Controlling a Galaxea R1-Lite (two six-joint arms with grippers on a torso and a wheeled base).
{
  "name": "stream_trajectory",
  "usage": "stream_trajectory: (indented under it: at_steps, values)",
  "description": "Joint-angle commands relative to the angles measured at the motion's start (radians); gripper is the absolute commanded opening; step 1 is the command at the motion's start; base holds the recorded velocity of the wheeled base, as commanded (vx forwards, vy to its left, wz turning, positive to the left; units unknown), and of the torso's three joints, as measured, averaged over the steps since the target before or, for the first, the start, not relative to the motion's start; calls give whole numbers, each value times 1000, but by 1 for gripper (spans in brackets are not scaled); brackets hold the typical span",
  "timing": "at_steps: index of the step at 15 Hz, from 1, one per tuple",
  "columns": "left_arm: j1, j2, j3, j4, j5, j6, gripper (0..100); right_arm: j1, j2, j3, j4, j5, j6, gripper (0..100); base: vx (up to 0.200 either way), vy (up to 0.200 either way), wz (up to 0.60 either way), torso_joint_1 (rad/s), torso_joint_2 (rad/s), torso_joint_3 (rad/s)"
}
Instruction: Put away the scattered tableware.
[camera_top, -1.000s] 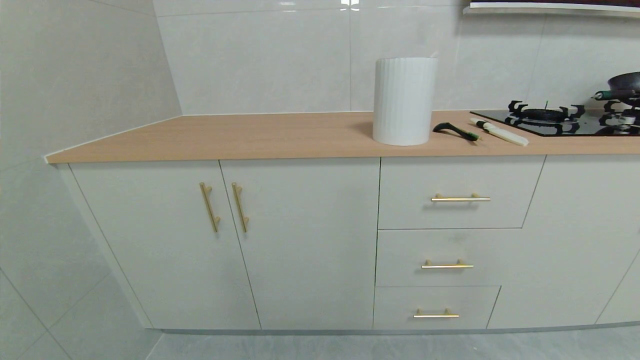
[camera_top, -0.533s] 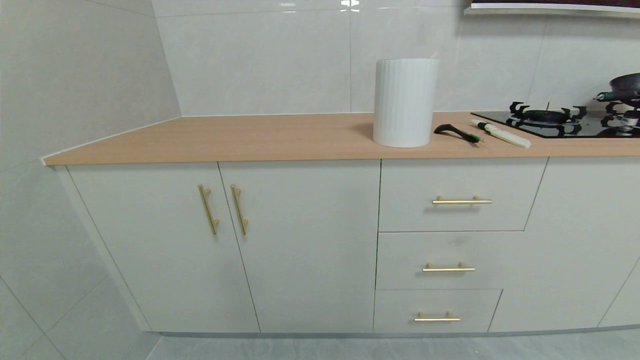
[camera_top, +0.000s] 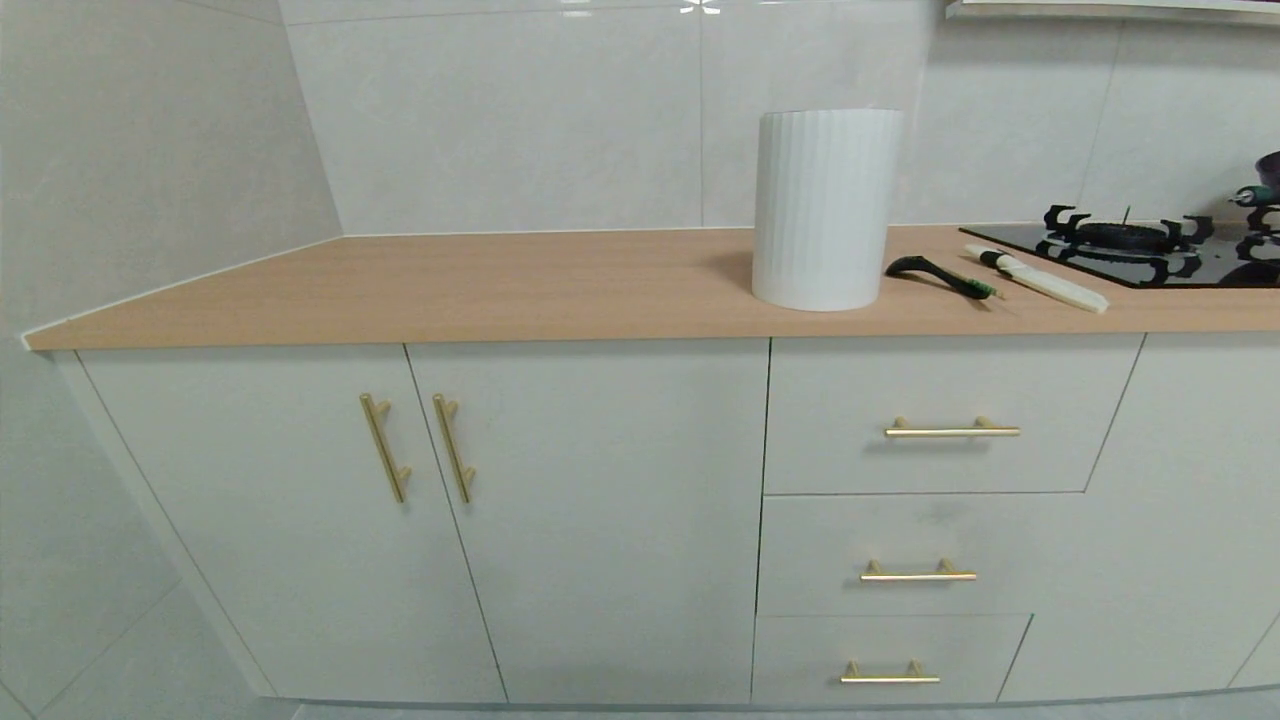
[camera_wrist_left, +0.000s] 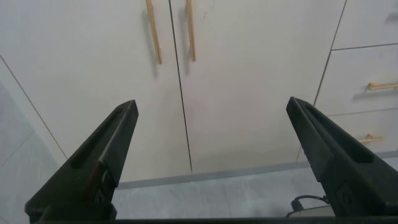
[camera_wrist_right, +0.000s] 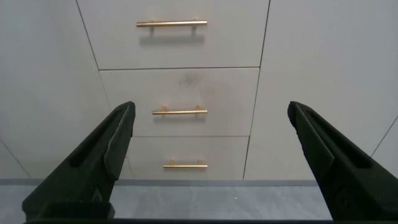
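We've stowed nothing yet: the black utensil (camera_top: 940, 274) and white utensil (camera_top: 1040, 281) lie beside the holder (camera_top: 825, 208) on the table (camera_top: 500, 290). Left gripper (camera_wrist_left: 211, 107) and right gripper (camera_wrist_right: 211, 109) fingers (camera_wrist_left: 106, 149) gape, empty.

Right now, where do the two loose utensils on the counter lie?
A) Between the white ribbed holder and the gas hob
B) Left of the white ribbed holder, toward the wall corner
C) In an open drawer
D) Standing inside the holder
A: the black-handled utensil and the pale utensil lie flat on the countertop, between the white ribbed holder and the gas hob.
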Motion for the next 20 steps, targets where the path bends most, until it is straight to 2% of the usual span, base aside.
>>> stream_trajectory:
  at_steps: [1,6,8,9,12,13,14,16,20]
  values:
    - [0,0,0,1,0,0,100,0,1,0,0,1,-4,100,0,0,0,0,0,0]
    - [0,0,0,1,0,0,100,1,6,-20,-2,8,-27,100,0,0,0,0,0,0]
    - [0,0,0,1,0,0,100,40,113,-215,6,41,28,100,0,0,0,0,0,0]
    - [0,0,0,1,0,0,100,66,195,-244,15,50,27,100,0,0,0,0,0,0]
    - [0,0,0,1,0,0,100,150,650,-300,8,102,21,100,0,0,0,0,0,0]
    - [0,0,0,1,0,0,100,150,719,-313,6,99,19,100,0,0,0,0,0,0]
    - [0,0,0,1,0,0,100,150,926,-362,-15,94,19,100,0,0,0,0,0,0]
    - [0,0,0,-1,0,0,100,150,1159,-414,-81,94,17,100,0,0,0,0,0,0]
    - [0,0,0,-1,2,0,100,147,1613,-477,-371,90,17,100,0,0,0,0,0,0]
